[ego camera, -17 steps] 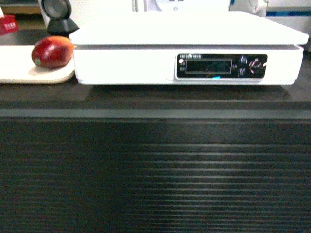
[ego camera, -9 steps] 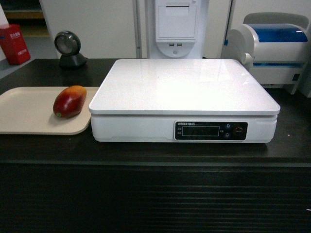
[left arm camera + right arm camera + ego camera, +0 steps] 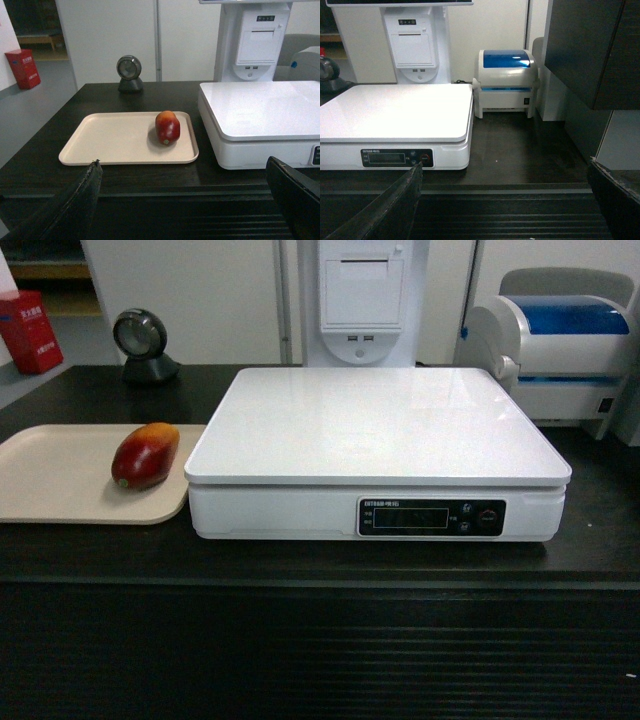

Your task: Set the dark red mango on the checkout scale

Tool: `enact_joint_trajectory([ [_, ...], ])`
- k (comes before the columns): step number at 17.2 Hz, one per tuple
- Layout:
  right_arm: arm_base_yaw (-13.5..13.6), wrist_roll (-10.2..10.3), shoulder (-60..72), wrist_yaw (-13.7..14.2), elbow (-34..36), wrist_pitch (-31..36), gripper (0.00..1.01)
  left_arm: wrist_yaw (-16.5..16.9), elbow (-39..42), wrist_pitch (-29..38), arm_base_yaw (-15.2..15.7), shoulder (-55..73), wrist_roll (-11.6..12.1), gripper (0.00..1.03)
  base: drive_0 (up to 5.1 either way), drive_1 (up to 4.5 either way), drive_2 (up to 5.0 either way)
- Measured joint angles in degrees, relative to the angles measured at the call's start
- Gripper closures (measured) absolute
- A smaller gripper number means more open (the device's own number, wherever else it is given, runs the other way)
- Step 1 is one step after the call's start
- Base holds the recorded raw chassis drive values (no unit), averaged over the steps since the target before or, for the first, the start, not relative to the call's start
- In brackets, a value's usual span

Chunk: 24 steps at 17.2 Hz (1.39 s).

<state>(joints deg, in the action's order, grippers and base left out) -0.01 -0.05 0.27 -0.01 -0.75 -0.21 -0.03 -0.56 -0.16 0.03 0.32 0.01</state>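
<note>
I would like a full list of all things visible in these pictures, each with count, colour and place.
glossy dark red oval mango: one, red fading to orange, lying on the tray's right part.
flat beige tray: one, beige, on the counter left of the scale.
large flat white box scale: one, white with a black display panel, counter centre, platter bare.
long black checkout counter: one, black, ribbed front.
round dark scanner on a stand: one, behind the tray.
white-and-blue printer: one, right of the scale.
white receipt terminal: one, behind the scale.
red box: one, far left.
left gripper: open, black fingers.
right gripper: open, black fingers.
</note>
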Motion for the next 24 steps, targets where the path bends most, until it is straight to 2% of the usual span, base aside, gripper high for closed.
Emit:
enact_joint_trajectory([
  [15,0.00,0.00,0.00,0.00,0.00,0.00,0.03,0.00,0.00,0.00,0.00,0.00,0.02,0.06,0.0,0.00,0.0],
  [17,0.00,0.00,0.00,0.00,0.00,0.00,0.03,0.00,0.00,0.00,0.00,0.00,0.02,0.27,0.0,0.00,0.0],
  [18,0.00,0.02,0.00,0.02,0.00,0.00,0.03,4.37,-0.57,-2.21,1.57,0.92,-1.46,0.37,0.0,0.00,0.0],
  [19,0.00,0.00,0.00,-0.07,0.00,0.04,0.03,9.46,-0.74,-0.35,4.11,4.33,-2.93,0.35,0.0,0.00,0.0],
  [20,0.00,0.02,0.00,0.00,0.00,0.02,0.03,12.79,-1.40,2.56,5.57,8.48,-4.04,0.24,0.0,0.00,0.0],
  [21,0.00,0.00,0.00,0.00,0.00,0.00,0.03,15.65,-2.05,6.01,5.64,11.65,-4.50,0.14,0.0,0.00,0.0],
  [22,0.00,0.00,0.00,0.00,0.00,0.02,0.03,16.63,-2.99,10.86,5.31,16.31,-4.66,0.03,0.0,0.00,0.0],
  [24,0.00,0.00,0.00,0.00,0.00,0.00,0.03,17.57,-4.68,22.86,4.42,29.03,-4.63,0.05,0.0,0.00,0.0],
])
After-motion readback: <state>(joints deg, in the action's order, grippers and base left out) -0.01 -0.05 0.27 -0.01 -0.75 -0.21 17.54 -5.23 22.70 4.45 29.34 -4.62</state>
